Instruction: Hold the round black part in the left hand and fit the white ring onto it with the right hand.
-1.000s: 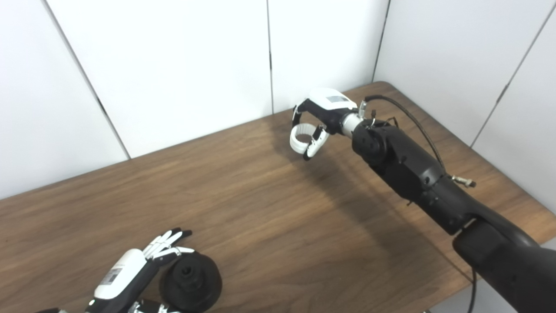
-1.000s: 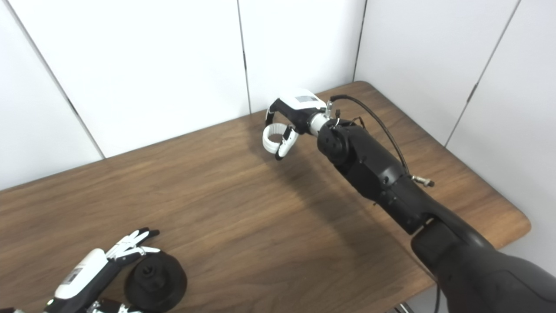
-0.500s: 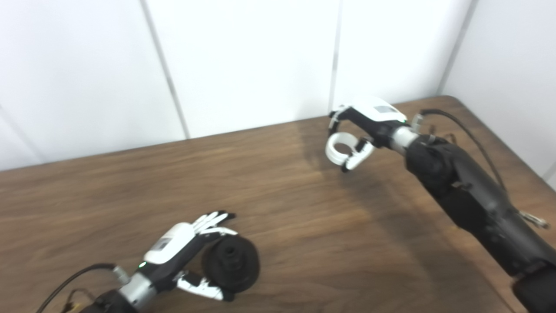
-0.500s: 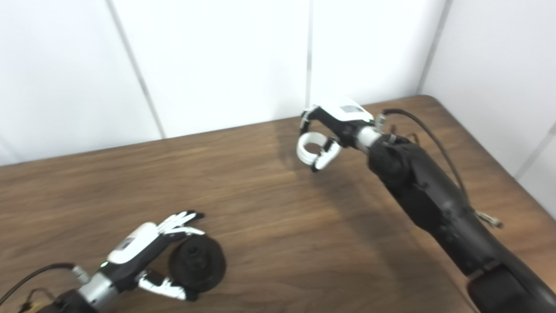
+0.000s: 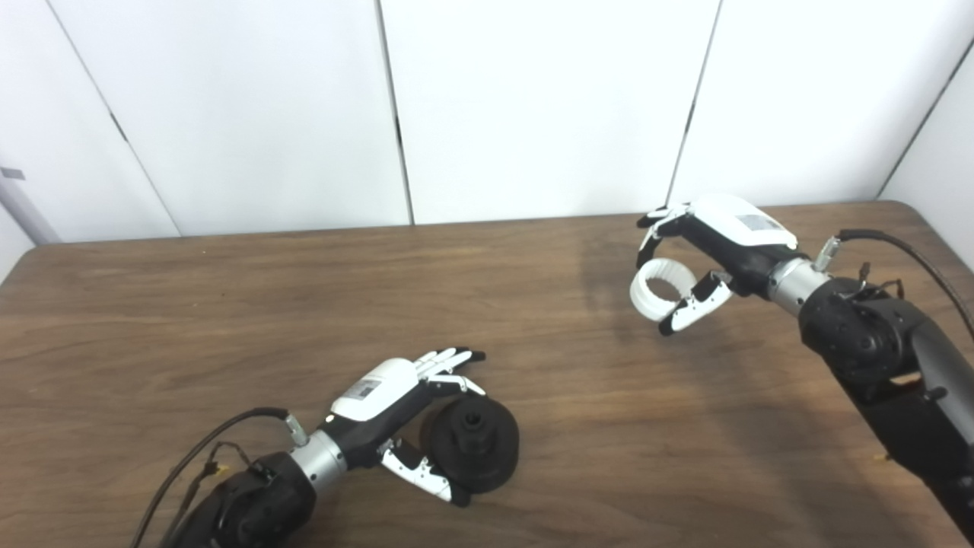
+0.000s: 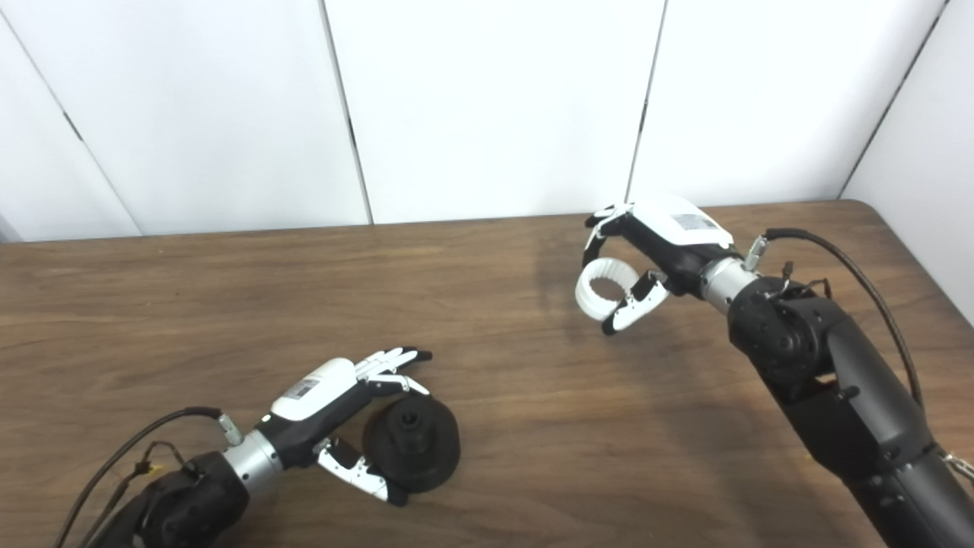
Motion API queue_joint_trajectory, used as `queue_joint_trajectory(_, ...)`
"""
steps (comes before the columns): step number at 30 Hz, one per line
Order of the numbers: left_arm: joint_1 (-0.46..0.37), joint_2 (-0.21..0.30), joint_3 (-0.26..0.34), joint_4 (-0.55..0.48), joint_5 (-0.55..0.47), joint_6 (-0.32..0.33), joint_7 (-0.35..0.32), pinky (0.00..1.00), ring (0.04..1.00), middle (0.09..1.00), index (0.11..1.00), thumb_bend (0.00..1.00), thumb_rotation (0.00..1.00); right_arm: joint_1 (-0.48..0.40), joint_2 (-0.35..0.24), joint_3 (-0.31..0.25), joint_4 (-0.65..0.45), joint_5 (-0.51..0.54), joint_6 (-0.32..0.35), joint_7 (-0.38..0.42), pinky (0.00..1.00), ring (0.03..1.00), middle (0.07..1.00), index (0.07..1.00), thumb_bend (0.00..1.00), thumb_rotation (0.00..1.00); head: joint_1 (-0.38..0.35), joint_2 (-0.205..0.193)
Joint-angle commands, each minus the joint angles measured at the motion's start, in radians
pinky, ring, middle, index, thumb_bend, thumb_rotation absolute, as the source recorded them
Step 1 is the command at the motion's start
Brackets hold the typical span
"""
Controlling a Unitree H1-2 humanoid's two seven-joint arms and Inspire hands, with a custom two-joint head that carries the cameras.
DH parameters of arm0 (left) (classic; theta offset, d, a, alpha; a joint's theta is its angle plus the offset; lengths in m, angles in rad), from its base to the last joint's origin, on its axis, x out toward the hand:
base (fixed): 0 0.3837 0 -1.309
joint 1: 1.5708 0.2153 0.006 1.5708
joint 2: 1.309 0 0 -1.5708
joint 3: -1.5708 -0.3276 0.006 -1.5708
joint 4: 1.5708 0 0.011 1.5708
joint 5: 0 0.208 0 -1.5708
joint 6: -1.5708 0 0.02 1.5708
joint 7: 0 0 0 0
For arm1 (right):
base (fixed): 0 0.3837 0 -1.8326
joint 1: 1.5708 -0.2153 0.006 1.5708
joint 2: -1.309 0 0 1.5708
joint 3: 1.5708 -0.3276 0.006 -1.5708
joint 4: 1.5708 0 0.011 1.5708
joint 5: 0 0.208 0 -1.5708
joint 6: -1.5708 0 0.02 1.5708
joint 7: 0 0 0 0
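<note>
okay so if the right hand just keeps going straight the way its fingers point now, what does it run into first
Probably the bare table. The right hand, shut on the white ring, points left and downward; the black part lies well off that line, though depth is uncertain.

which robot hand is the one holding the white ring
The right robot hand, raised over the table's far right, pinches the white ring; the left robot hand cups the round black part.

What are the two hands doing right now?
Left hand cupped around round black part on the table. Right hand shut on white ring, held far off. Nothing between them.
</note>
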State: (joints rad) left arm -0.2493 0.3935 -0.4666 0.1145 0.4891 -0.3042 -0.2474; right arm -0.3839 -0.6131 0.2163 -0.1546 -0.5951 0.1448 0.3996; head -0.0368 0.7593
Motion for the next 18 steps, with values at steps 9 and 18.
queue_joint_trajectory(9,0.000,-0.021,-0.038,0.035,0.079,0.058,-0.044,1.00,1.000,0.983,0.482,0.52,0.07,0.002,0.030,0.016,-0.111,0.007,-0.063,0.016,0.91,0.903,0.847,0.480,0.53,0.14,0.028,0.008)
queue_joint_trajectory(18,-0.006,-0.023,-0.044,0.035,0.076,0.064,-0.051,1.00,1.000,0.983,0.482,0.52,0.08,0.028,0.085,0.041,-0.171,0.011,-0.071,0.046,0.93,0.913,0.850,0.480,0.53,0.14,0.032,0.014)
